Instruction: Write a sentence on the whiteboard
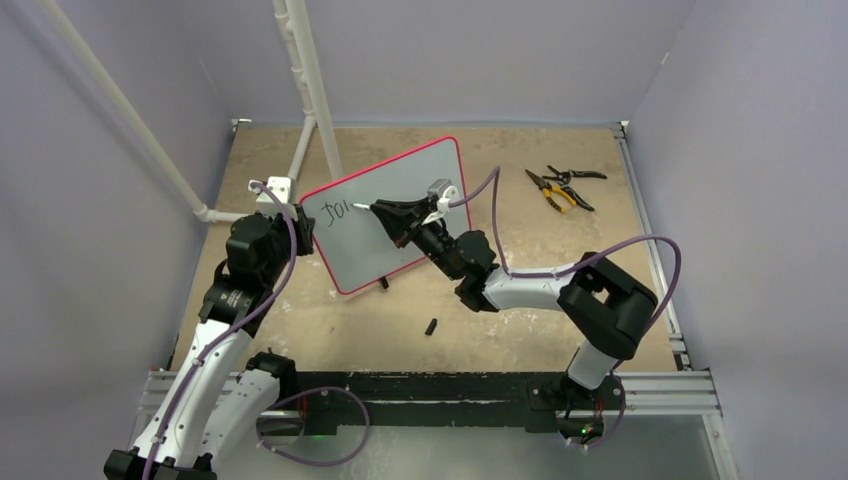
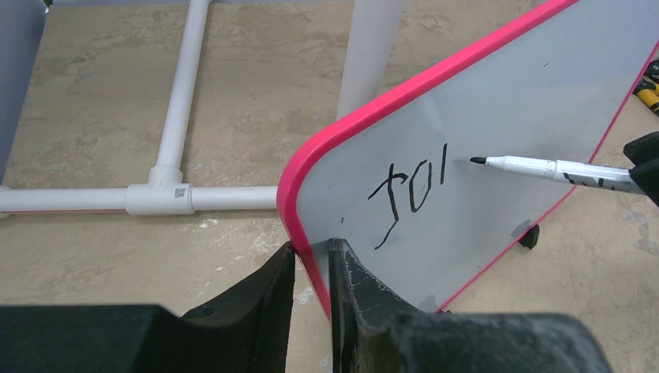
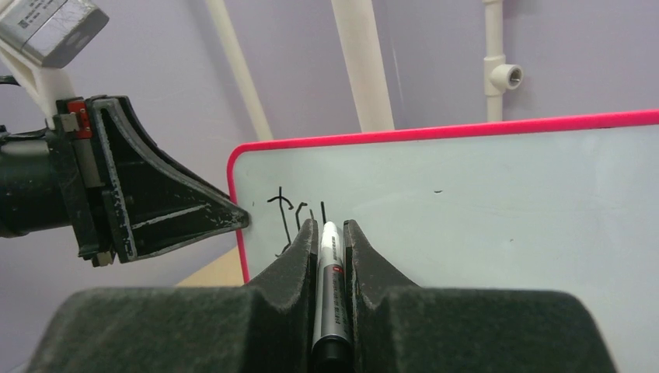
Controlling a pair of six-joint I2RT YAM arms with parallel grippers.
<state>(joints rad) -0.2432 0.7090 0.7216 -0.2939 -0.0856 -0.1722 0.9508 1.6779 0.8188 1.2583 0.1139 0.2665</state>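
On whiteboard, left end effector clamped; right end effector pinches marker, sentence part-hidden.

Black lettering "JOI" on whiteboard

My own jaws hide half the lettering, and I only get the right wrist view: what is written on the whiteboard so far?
Observer: Left wrist view: the sentence on the whiteboard reads roughly "JOI"; the marker tip sits just right of the last stroke.
Operator: How is it held?
Observer: The left gripper has the pink rim between its jaws near a rounded corner.
Operator: Anything loose nearby?
Observer: Top view: a small black piece lies on the table before the board; yellow-handled pliers lie far right.
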